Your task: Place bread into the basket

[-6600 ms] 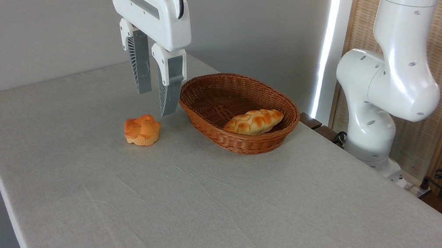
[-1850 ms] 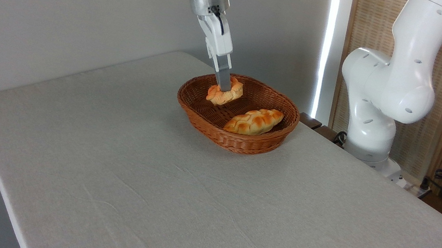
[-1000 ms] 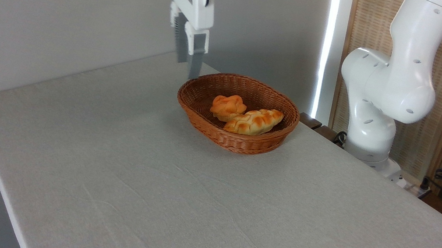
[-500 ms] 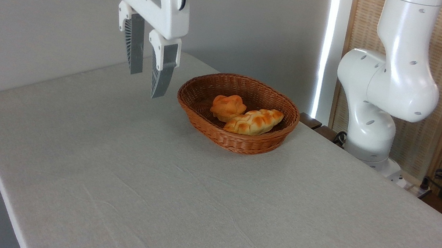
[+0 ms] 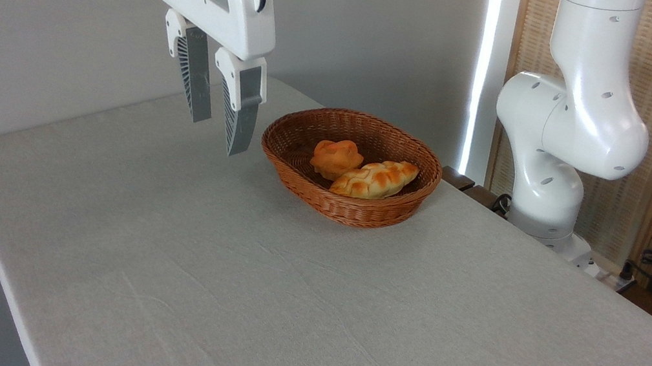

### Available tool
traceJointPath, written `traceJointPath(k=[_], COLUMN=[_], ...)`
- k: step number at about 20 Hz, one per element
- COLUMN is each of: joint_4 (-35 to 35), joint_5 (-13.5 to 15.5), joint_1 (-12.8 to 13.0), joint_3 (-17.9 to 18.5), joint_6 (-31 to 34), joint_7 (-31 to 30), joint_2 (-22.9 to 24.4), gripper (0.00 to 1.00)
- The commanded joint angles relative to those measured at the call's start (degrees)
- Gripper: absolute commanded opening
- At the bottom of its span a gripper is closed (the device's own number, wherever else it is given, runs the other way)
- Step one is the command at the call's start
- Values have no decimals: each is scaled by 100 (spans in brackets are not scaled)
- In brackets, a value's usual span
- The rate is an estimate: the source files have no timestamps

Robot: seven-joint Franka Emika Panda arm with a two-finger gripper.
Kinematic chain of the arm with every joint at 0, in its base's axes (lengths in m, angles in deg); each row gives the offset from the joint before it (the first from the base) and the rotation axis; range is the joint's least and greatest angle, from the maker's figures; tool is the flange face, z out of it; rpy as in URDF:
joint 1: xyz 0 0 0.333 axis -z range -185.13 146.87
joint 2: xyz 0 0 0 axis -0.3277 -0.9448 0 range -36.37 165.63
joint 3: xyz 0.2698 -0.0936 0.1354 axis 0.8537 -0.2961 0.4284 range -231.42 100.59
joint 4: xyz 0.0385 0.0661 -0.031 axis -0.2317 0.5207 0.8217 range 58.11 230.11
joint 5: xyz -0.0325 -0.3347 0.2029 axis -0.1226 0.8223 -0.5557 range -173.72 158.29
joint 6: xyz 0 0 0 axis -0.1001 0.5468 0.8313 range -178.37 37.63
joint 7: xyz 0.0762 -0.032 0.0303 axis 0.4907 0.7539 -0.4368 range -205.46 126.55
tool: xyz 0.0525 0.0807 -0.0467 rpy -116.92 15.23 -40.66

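Soft, even daylight fills the scene, with a bright overexposed strip right of centre where light enters. Shadows on the table are faint and diffuse. Focus is sharp throughout, with no visible blur or edge distortion.

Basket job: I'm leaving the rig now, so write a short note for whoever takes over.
Gripper: open, holding nothing, in the air above the table, left of the basket.
Bun: lies inside the basket, toward its left and back part, beside the braided loaf; they look to be touching.
Done: the bun is in the basket and released.
Left: nothing more to place, as no bread lies on the table. At most, park the arm.
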Motion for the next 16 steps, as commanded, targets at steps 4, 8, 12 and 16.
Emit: traceJointPath(k=[4,8,12,16], joint_4=[-138,-129,-129,-129], joint_5=[-66,-215,-224,-224], joint_1=[390,399,670,663], joint_3=[391,408,741,769], joint_6=[-102,-84,-49,-58], joint_7=[-2,7,-2,7], joint_2=[-77,-69,-77,-95], gripper=[100,100,100,100])
